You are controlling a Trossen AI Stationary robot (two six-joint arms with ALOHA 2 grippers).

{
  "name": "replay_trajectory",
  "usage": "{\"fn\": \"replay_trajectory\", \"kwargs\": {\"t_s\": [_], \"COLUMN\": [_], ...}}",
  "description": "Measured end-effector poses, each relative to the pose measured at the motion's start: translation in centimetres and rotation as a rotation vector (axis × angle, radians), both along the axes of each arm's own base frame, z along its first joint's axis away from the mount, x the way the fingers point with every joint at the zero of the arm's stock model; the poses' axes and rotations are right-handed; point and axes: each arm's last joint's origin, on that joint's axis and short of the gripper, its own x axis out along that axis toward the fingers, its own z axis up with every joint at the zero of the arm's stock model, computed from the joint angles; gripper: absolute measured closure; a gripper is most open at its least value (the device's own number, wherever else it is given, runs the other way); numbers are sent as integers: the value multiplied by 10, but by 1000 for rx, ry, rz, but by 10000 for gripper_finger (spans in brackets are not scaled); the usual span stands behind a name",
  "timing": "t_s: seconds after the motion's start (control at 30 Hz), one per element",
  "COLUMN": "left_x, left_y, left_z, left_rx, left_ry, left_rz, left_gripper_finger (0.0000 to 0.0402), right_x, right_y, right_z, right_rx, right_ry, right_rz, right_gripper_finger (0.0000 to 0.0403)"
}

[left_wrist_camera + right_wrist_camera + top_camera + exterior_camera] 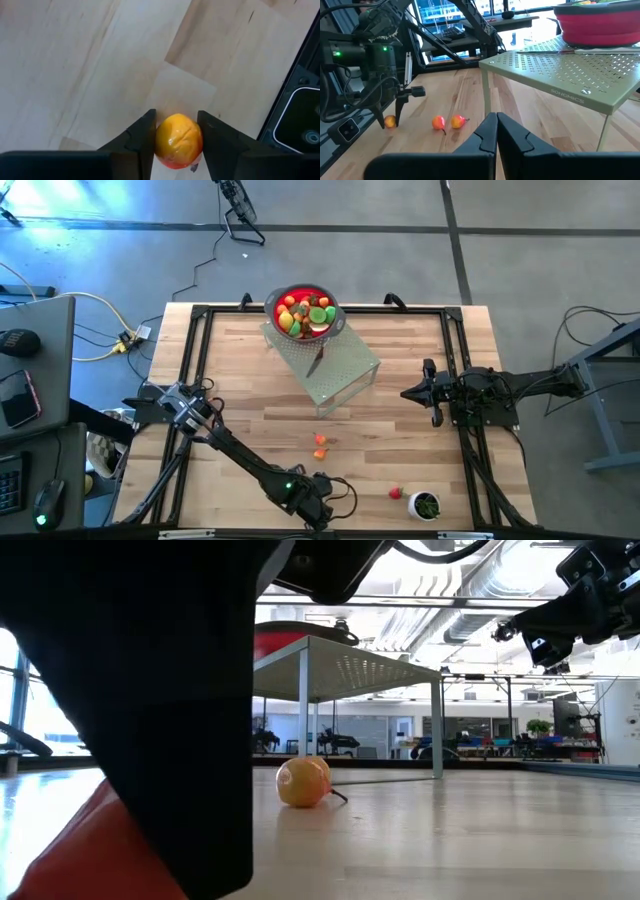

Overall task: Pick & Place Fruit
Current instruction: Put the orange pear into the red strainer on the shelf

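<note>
Closest to the lens in the left wrist view, an orange-yellow fruit piece [178,141] is seen between the two dark fingers [142,142] of the left gripper [176,145], which are drawn in against its sides or very nearly so; whether firm contact has been made cannot be told. It lies on the desk [250,380] near the front edge, and the gripper is set down over it. Two more fruit pieces [446,122] are seen close together on the bare wood, a red one [396,493] beside a small white cup [427,505], and many are heaped in the red bowl [305,313] on the perforated stand [335,365] at the far side. The right gripper [496,131] is held over the desk's right side, its fingers pressed together on nothing. For a good grasp, the closing should be finished evenly so the round piece is not squeezed out sideways, and the lift should be made straight up before any travel toward the bowl, which appears the likely destination.
</note>
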Motion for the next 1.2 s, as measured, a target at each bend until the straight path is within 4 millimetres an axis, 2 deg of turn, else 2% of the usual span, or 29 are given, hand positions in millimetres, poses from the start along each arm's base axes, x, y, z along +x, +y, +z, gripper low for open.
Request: {"fn": "replay_trajectory", "kwargs": {"t_s": [0.33,0.73,0.9,1.2], "left_x": [-7,-10,-6,19], "left_y": [3,21,33,58], "left_z": [6,34,47,76], "left_rx": [7,66,56,49], "left_ry": [48,25,3,-87], "left_rz": [-11,9,35,16], "left_gripper_finger": [274,274,274,274], "right_x": [0,0,0,0], "right_y": [0,-2,-1,1], "right_z": [0,1,1,1], "right_rx": [0,-3,0,7], "right_ry": [-1,-16,-15,-11], "right_rz": [0,-53,-49,22], "right_gripper_finger": [400,400,400,400]}}
